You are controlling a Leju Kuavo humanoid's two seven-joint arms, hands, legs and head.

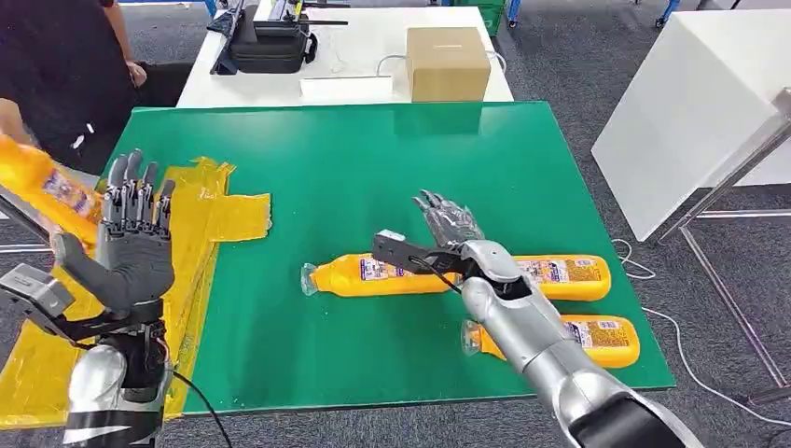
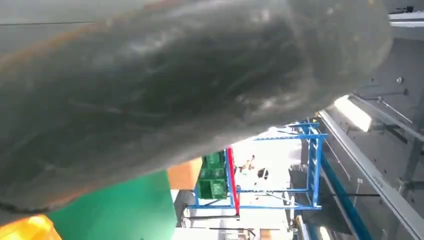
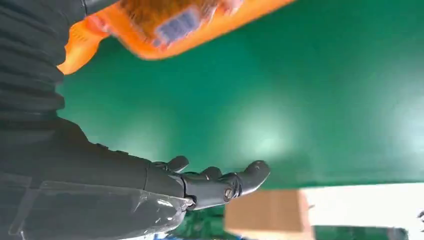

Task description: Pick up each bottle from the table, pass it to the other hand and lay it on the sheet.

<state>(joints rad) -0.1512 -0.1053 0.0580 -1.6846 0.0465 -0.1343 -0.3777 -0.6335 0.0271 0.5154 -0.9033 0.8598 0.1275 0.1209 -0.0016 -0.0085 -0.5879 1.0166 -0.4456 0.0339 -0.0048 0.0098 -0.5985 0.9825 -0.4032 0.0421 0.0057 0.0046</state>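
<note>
While my right hand [image 1: 448, 222] hovers flat with its fingers [image 3: 247, 178] spread and nothing in them, the long orange bottle [image 1: 466, 276] lies on its side on the green table [image 1: 373, 168] just behind those fingertips, under the wrist. I see a second bottle [image 1: 597, 340] beside it, nearer the table's front edge and partly covered by my forearm. Ahead of the fingertips the green surface runs bare up to the far edge, where a cardboard box [image 1: 448, 63] sits on the white table [image 1: 364, 37] beyond.

My left hand [image 1: 135, 238] is raised upright, palm open, fingers released and apart, holding nothing. It stands over the yellow sheet [image 1: 219, 215], which drapes over the table's left edge. Beyond those fingers, at the frame's left border, a person's hand [image 1: 11, 119] holds another orange bottle [image 1: 42, 187], apart from my hand. Between my two hands I have a wide stretch of bare green.
</note>
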